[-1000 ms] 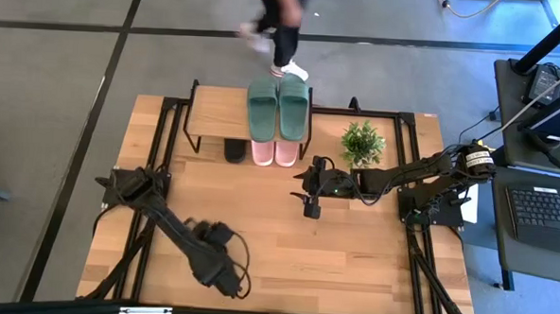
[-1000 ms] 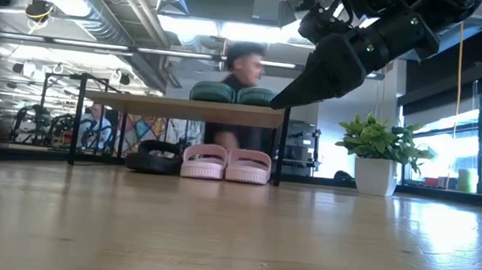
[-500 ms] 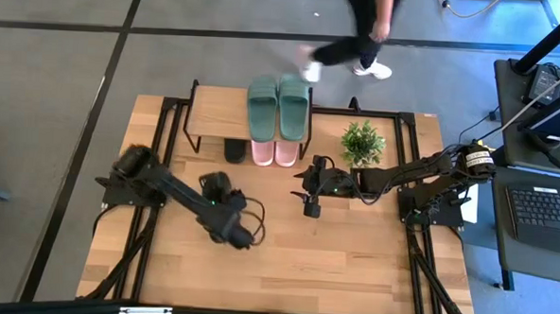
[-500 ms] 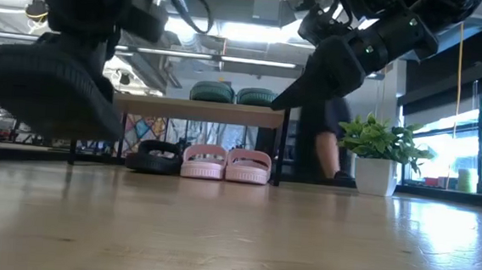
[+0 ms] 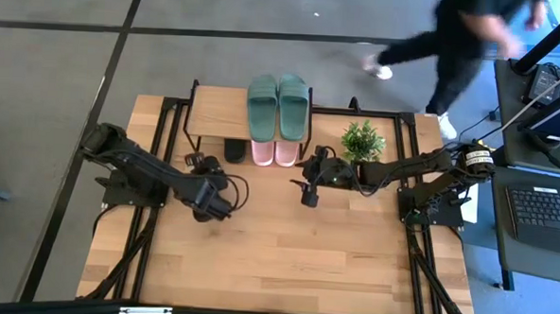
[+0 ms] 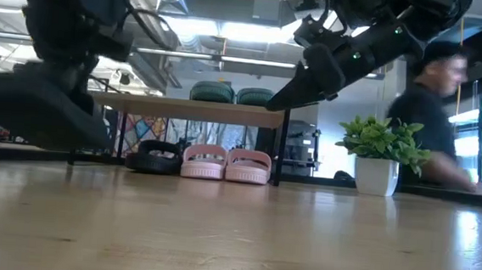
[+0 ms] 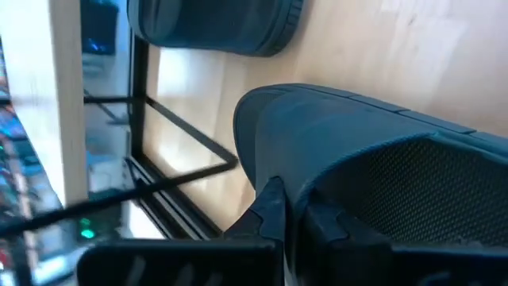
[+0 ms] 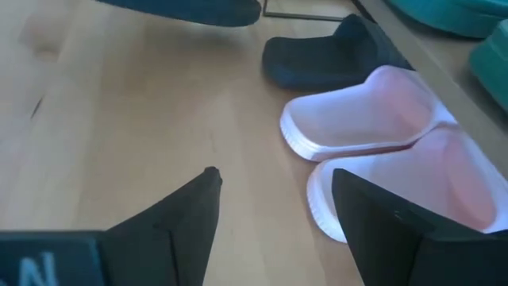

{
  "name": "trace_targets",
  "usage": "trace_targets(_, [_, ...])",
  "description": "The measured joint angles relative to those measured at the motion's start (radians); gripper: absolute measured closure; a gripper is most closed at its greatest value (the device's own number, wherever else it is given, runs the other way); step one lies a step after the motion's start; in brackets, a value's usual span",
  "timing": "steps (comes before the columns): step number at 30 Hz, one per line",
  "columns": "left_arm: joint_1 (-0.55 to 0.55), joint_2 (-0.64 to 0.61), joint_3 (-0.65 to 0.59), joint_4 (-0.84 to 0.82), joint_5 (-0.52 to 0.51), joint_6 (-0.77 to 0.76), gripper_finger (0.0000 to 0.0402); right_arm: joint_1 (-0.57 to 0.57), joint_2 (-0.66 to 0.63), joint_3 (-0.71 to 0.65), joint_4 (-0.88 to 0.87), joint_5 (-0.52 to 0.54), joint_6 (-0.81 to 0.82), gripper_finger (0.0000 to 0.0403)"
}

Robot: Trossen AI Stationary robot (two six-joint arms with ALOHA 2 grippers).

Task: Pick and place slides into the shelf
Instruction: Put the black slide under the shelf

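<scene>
Wooden worktop (image 5: 286, 242) fills the room's middle. Left hand (image 5: 210, 199) pinches a black slide (image 6: 34, 108), lifted just before the shelf (image 5: 216, 112). Right hand (image 5: 306, 189) hangs spread near pink slides (image 5: 274, 154) under it, beside another black one (image 5: 234, 150); green slides (image 5: 278, 105) on top.
</scene>
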Motion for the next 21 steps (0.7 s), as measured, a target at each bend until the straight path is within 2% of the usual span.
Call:
trace_targets(8, [0.086, 0.001, -0.049, 0.149, -0.035, 0.213, 0.04, -0.013, 0.0, 0.0, 0.018, 0.0, 0.041, 0.0161])
trace_targets(17, [0.172, 0.001, -0.118, 0.195, -0.036, 0.259, 0.04, -0.013, 0.0, 0.0, 0.018, 0.0, 0.084, 0.0161])
trace_targets(21, [0.195, 0.001, -0.156, 0.29, -0.043, 0.34, 0.04, -0.013, 0.0, 0.0, 0.042, 0.0, 0.084, 0.0161])
